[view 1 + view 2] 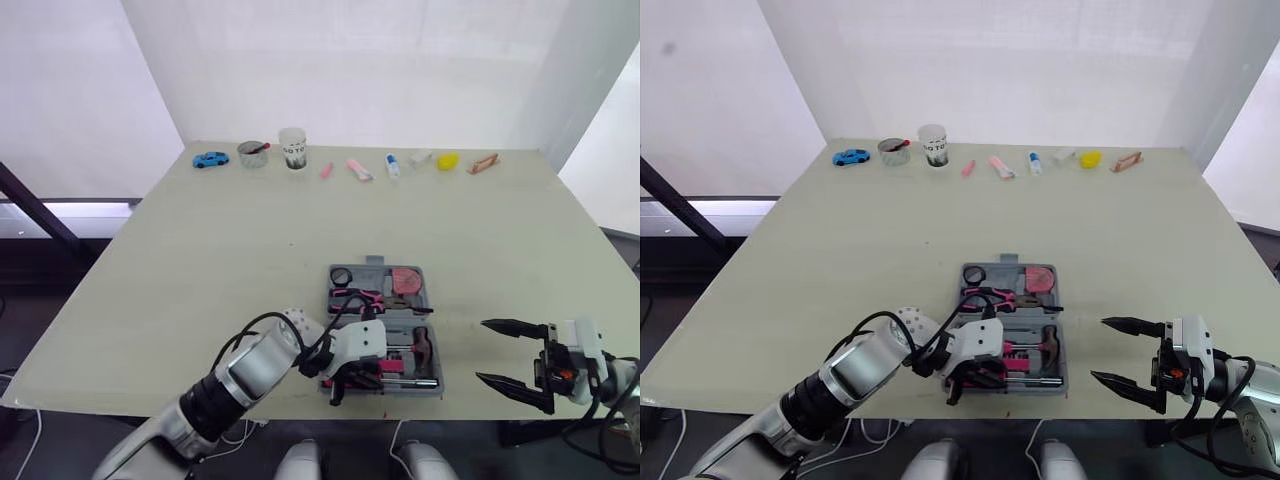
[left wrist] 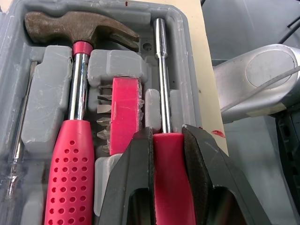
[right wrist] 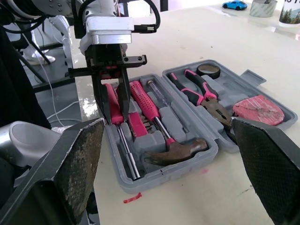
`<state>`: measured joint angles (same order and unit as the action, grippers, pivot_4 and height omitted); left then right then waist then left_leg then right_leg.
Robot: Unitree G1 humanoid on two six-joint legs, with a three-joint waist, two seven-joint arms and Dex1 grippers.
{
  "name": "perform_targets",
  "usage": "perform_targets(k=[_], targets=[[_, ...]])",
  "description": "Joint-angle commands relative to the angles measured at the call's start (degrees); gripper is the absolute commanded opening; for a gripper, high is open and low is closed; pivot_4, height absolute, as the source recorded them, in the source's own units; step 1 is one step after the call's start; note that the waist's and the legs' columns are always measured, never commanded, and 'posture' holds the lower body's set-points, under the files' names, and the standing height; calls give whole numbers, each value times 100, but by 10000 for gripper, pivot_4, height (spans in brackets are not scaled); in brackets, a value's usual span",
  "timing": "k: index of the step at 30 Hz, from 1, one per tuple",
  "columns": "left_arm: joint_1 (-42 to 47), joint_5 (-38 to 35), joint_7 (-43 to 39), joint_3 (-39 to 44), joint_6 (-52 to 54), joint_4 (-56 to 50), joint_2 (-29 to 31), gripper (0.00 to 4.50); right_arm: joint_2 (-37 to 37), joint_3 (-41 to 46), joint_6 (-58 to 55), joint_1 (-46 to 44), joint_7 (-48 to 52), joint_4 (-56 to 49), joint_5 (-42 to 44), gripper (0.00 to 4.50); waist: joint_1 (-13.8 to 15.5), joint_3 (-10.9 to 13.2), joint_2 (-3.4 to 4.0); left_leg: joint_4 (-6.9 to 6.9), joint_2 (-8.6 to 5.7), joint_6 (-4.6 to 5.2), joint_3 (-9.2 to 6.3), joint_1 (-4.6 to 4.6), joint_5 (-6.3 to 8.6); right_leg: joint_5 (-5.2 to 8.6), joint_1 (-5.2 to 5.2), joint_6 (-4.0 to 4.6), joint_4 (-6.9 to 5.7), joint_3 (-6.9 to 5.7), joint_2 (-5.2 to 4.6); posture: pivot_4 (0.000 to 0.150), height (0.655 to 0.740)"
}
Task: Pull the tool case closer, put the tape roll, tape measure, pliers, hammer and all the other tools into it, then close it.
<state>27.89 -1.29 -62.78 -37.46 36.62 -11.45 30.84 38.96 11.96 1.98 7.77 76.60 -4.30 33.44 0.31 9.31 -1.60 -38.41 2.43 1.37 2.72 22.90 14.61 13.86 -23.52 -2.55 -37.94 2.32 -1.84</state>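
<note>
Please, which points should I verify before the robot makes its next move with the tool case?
1. Is the screwdriver seated: its shaft lies in the groove, the handle is partly covered; cannot tell.
2. Has the left tool let go: not ok, it is clamped on the screwdriver handle.
3. Are the hammer, pliers, tape roll and tape measure inside the tool case: ok.
4. Is the right tool open, beside the case, touching nothing: ok.
5. Is the case free to close: not ok, the left tool is inside it.
</note>
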Motion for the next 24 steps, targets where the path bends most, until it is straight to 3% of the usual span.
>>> perform_targets(k=[1, 7, 15, 24], targets=[[65, 72, -22, -97, -202, 4, -76, 4837, -12, 126, 94, 56, -28, -193, 58, 45000, 44, 0, 1, 0, 0, 0, 1, 0, 0, 0, 0, 0, 0, 0, 0, 1500, 7400], [81, -20, -103, -5, -17, -5, -58, 4837, -27, 111, 125, 94, -70, -216, 62, 45000, 50, -1, 1, -1, -1, 0, 0, 0, 0, 0, 1, 0, 0, 0, 0, 1500, 7400], [134, 70, -11, 91, -136, -18, -29, 39593, -88, 62, 161, 48, -93, -192, 24, 45000, 37, -1, 1, -1, 0, 0, -1, 0, 0, 0, 0, 1, -2, -2, 2, 1500, 7400], [100, -93, -20, 425, -302, -87, 43, 39593, -131, 61, 182, 32, -107, -171, -11, 45000, 37, -1, 2, -1, 0, 0, -1, -1, 0, 0, 0, 1, -2, -2, 2, 1500, 7400]])
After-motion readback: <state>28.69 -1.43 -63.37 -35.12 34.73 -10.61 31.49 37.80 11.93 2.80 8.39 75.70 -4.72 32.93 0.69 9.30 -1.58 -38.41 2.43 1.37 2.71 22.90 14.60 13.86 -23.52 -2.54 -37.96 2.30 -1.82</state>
